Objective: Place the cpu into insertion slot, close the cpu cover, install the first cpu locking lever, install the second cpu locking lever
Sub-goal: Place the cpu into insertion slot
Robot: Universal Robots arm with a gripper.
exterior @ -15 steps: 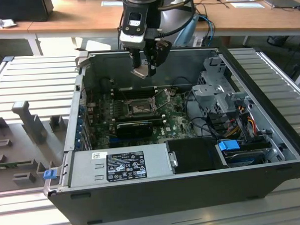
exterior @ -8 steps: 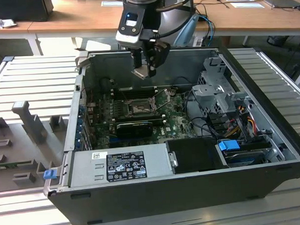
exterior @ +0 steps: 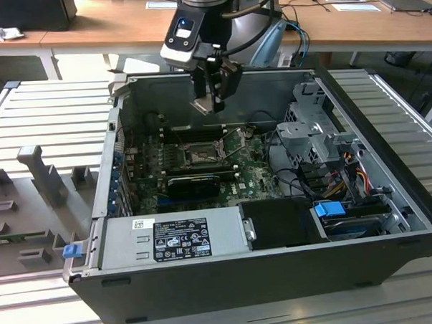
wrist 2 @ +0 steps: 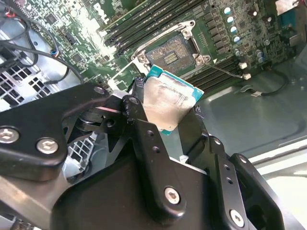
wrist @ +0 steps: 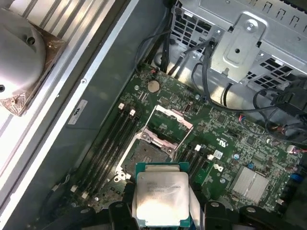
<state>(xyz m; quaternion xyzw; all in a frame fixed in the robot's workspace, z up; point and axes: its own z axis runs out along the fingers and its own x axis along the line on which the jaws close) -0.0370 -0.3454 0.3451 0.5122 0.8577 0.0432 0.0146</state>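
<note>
- the claw (exterior: pixel 215 101) is closed on the cpu (exterior: pixel 206 105), with its two fingers (wrist 2: pixel 136 112) pressing on opposite edges of the chip.
- in the first wrist view the silver top of the cpu faces the camera, and the green rim of the chip shows around it.
- the cpu hangs in the air above the socket (exterior: pixel 201 157). it is well apart from the socket and touches nothing but the claw.
- the socket lies open and empty on the green board (exterior: pixel 252 178). the board sits inside the open computer case (exterior: pixel 279 288), which stands on the ribbed table (exterior: pixel 42 119).
- the socket's bare contact field shows in both wrist views, with nothing lying on it.
- the cover (wrist: pixel 172 115) stands swung up at one edge of the socket, its square window open, so the socket is not shut.
- a thin metal lever (wrist 2: pixel 225 71) lies loose just beside the socket and is not hooked down. i cannot make out the other lever for certain.
- the long memory slots (wrist: pixel 112 139) run along both sides of the socket and are clear of the cpu.
- as i judge it, the first step is under way but not finished: the cpu is in the claw over the socket and not yet seated.
- closing the cover and fastening both levers are not yet done, so most of the task is left.
</note>
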